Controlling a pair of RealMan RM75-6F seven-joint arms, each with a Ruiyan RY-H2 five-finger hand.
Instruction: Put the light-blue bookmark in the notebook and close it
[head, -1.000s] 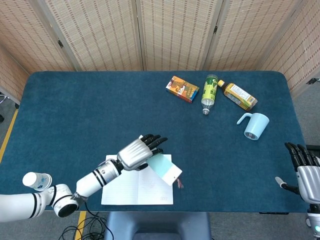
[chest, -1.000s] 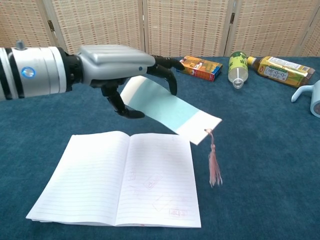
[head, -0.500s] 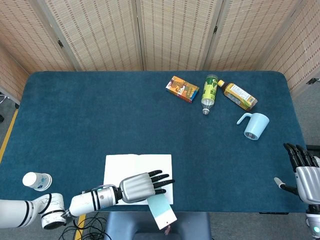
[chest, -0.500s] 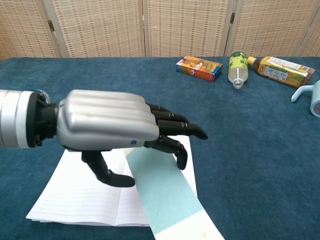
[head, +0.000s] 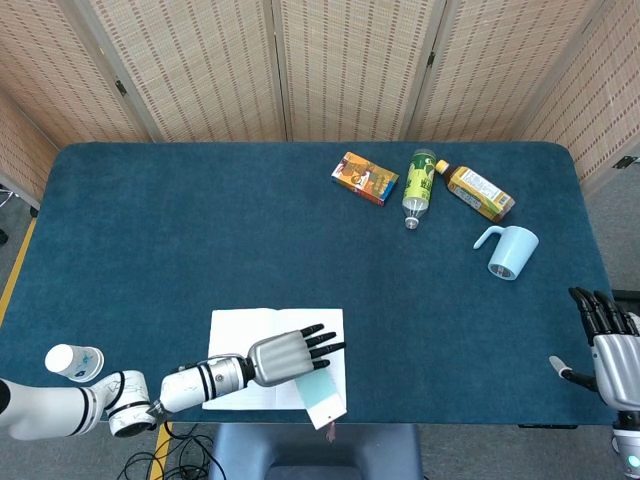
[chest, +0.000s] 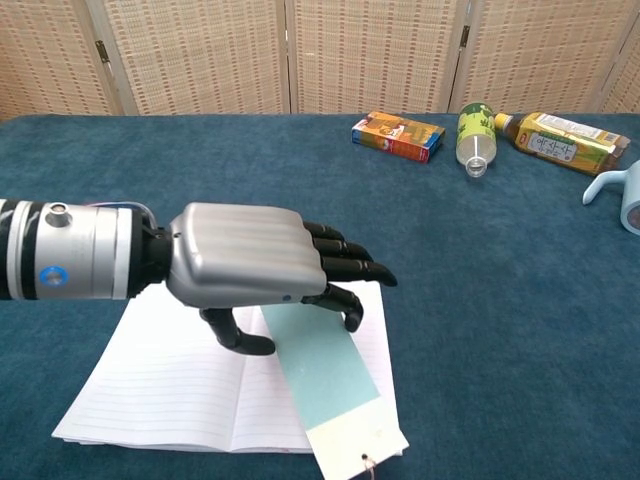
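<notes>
Holding bookmark (chest: 325, 372) over notebook (chest: 160, 385) | left hand (chest: 262, 272) | head-only: right hand (head: 607, 340)

Robot hands: silver shells, black fingers.
Left hand (chest: 262, 272) joins a white and silver forearm with black bands; right hand (head: 608, 348) matches.

One camera sits high up and looks almost straight down on the whole blue table (head: 180, 230), from far away. The other sits low at the near edge and looks across the table toward the woven screens (chest: 370, 50), close up. Both see the open notebook (head: 240, 335) and the bottles (head: 420, 185).
</notes>
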